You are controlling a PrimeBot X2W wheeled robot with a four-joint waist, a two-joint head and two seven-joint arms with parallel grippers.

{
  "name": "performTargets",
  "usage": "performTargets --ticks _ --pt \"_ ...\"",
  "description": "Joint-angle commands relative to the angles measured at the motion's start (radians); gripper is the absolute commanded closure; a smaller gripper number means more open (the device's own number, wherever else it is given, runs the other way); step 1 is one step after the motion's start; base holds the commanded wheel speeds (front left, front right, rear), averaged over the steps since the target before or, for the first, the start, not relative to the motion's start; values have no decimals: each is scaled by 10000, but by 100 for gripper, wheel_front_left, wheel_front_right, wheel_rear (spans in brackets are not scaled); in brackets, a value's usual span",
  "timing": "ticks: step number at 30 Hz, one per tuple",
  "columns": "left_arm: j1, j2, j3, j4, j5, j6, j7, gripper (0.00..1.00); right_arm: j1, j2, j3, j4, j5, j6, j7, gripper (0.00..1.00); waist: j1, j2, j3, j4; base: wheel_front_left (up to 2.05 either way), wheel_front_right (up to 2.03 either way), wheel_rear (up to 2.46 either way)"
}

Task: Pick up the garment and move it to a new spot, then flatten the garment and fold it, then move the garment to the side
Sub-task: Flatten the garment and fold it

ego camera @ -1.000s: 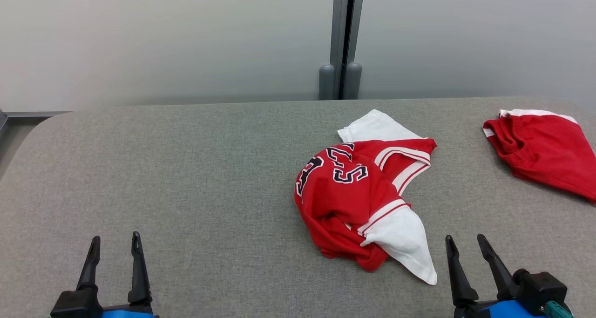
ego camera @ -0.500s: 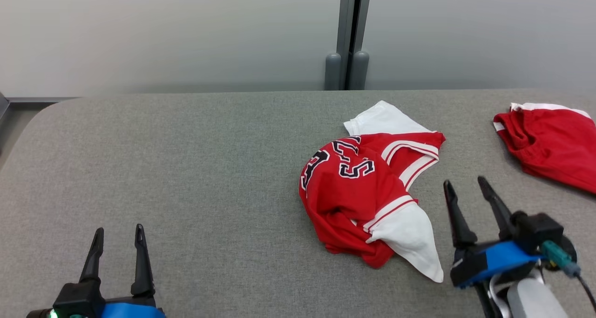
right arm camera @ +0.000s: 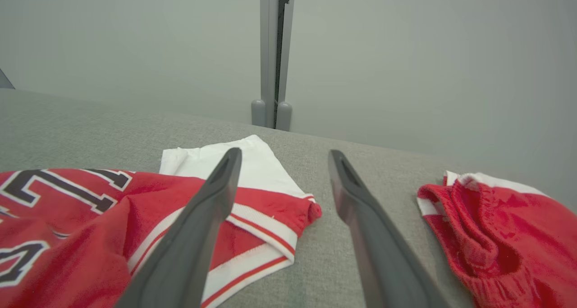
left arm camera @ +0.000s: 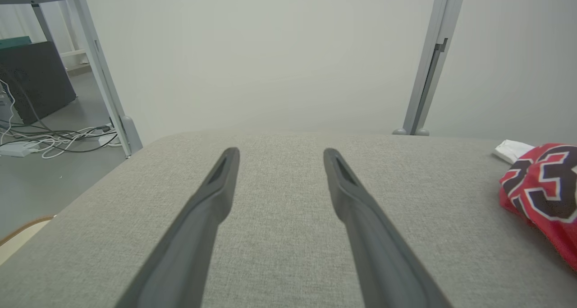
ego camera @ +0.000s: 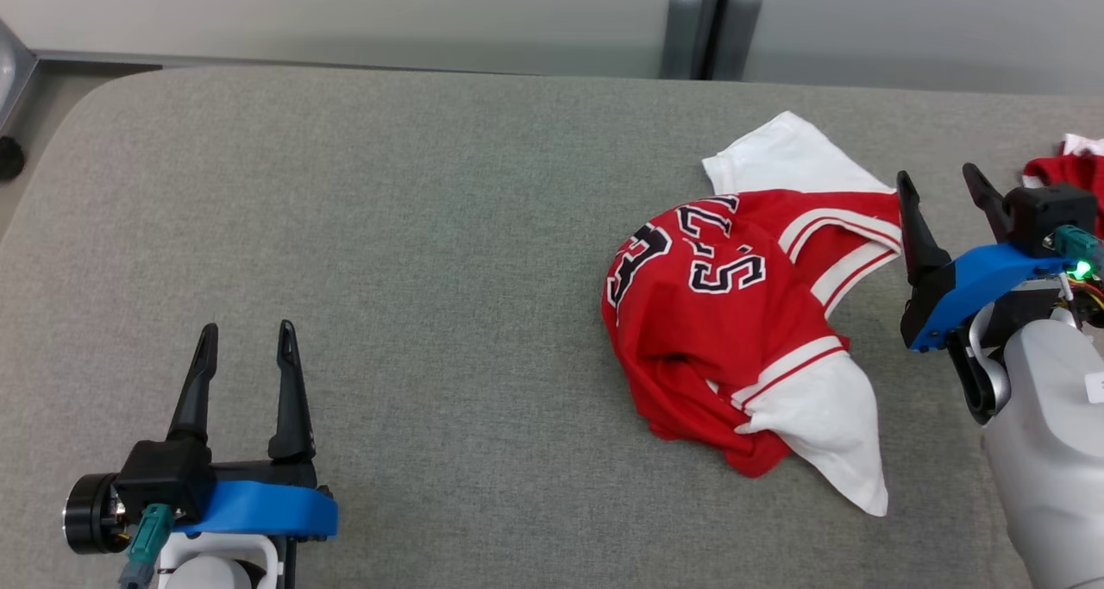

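The left gripper (ego camera: 246,330), with two long dark fingers on a blue mount, hung over the bare left part of the grey fabric-covered table (ego camera: 431,227), fingers spread apart and empty. Right of centre lay the crumpled red jersey with white sleeves and black, white-edged lettering (ego camera: 716,313), bunched into folds. One white sleeve pointed toward the far edge and the other toward the near edge. Just beside its red-and-white striped trim stood the right gripper (ego camera: 937,175), fingers likewise apart, gripping nothing. At the far right lay a second rumpled red garment with white trim (right arm camera: 496,227).
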Motion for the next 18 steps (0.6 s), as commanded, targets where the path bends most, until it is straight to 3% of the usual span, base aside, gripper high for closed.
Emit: performTargets --ticks 1,11,17,18 --pt "-180 -17 -85 42 9 -23 -44 0 -312 -55 -83 455 -35 2 -27 0 -2 -3 396 355 0 0 0" --pt "-746 -79 -202 78 -32 -94 -44 0 -1406 -351 -861 3583 -293 2 -35 0 -2 -3 1028 846 0 0 0" --pt "-931 -90 -248 133 -35 -107 -44 0 -1560 -121 -1102 4544 -281 3 -187 0 -2 -3 1146 1002 0 0 0" --pt "-915 -90 -253 134 -31 -111 -44 0 -1567 -72 -1068 4614 -240 3 -221 27 -2 -3 1149 1014 0 0 0"
